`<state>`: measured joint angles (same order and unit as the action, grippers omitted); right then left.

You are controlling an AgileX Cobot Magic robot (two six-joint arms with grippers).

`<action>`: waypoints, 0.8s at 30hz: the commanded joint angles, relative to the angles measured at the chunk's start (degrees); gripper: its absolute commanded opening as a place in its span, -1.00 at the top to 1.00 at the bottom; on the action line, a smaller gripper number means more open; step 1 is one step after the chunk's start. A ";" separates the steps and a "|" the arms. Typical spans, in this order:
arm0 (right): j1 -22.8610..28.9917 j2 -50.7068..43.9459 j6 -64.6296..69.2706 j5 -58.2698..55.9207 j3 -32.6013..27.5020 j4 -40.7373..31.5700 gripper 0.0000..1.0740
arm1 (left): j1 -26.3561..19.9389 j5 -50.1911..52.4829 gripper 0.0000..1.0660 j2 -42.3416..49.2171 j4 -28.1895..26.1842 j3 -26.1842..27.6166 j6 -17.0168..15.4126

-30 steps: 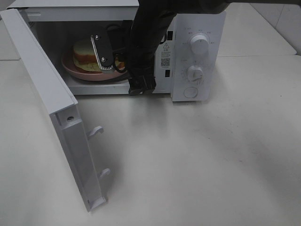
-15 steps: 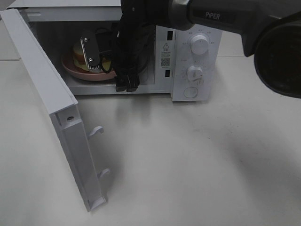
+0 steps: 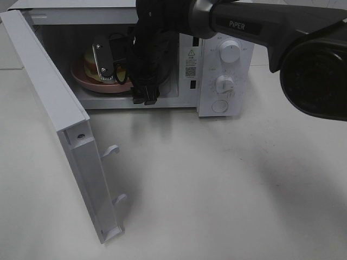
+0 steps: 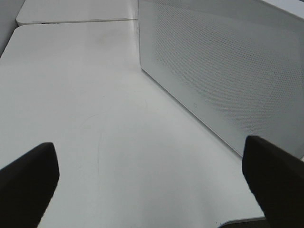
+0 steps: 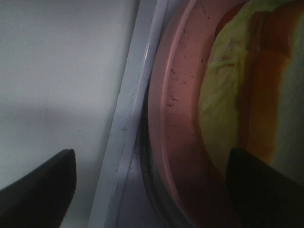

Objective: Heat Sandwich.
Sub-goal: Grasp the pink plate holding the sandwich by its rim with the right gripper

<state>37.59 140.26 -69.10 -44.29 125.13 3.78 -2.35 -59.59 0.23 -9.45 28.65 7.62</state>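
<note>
The microwave (image 3: 209,76) stands at the far edge of the counter (image 3: 217,179) with its door (image 3: 49,103) swung wide toward the near left corner. The sandwich (image 3: 90,58) is already inside, lying on the pink plate (image 3: 92,83) on the oven floor, toward the left of the cavity and close to its front lip. The right arm (image 3: 255,21) reaches in through the opening. Compared with a second ago it has slid leftward across the cavity and its dark elbow has swung into sight on the right, while plate and sandwich sit where they were. From half a second ago to now I see almost no further shift. The right hand (image 5: 152,185) is spread wide, one finger over the white floor outside the plate's rim and the other over the sandwich side. I see nothing pinched between them, so the plate looks set down and let go. The left hand (image 4: 152,185) waits out of the high view, fingers just as wide and empty, low over bare counter beside a white perforated panel (image 4: 223,71). To my eye the loading is done. What remains is getting the arm clear of the cavity, shutting the door and turning the dials (image 3: 230,52). The sleeve fills much of the opening, so it could catch the plate's rim coming out.
</note>
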 commanded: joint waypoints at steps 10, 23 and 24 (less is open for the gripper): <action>0.23 5.33 0.11 0.63 6.88 -0.06 -0.53 | 0.23 0.17 -0.90 1.15 -0.63 -0.23 -0.17; 0.23 8.31 0.29 1.89 8.25 -1.55 -0.49 | 0.23 0.17 -0.90 1.15 -0.46 -0.23 -0.17; 0.23 8.31 0.40 1.83 8.25 -1.55 -0.48 | 0.23 0.17 -0.90 1.15 -0.46 -0.23 -0.17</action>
<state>37.59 148.74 -69.10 -42.28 133.10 2.69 -2.35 -59.59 0.23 -9.45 28.65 7.62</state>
